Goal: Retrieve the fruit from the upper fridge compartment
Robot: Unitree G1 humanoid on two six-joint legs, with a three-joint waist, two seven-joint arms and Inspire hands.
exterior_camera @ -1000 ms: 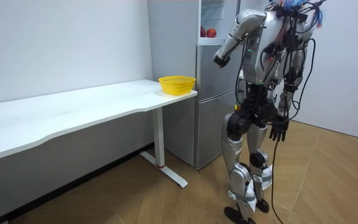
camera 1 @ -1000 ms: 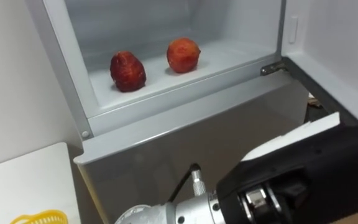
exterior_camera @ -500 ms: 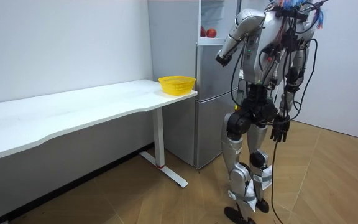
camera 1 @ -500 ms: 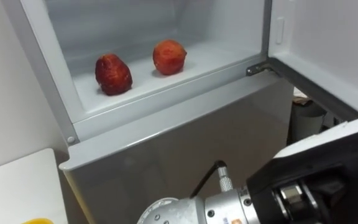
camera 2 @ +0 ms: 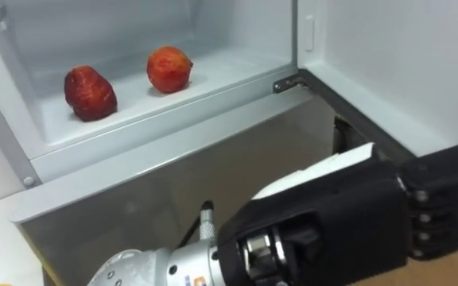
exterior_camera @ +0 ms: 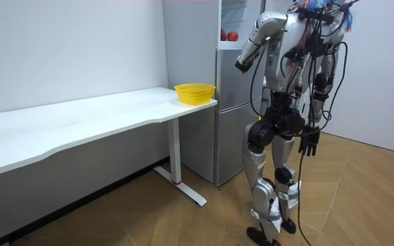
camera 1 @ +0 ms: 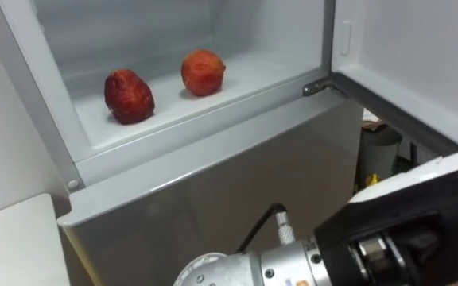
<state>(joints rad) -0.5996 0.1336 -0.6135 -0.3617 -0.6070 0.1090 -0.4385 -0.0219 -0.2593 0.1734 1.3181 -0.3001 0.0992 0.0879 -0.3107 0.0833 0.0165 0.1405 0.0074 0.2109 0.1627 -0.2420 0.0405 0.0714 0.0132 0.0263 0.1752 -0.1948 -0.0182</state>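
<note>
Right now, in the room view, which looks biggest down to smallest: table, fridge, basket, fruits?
1. fridge and table: too alike to rank; the table runs nearer the camera.
2. basket
3. fruits: the two look alike.

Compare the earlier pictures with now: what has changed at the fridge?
The head camera, upper body and raised left arm have shifted: the whole eye view slid left, which is no move of the things. Nothing was taken hold of or let go. The left fruit and right fruit lie as before in the fridge. The left hand stays raised before it, and the right hand hangs low.
</note>
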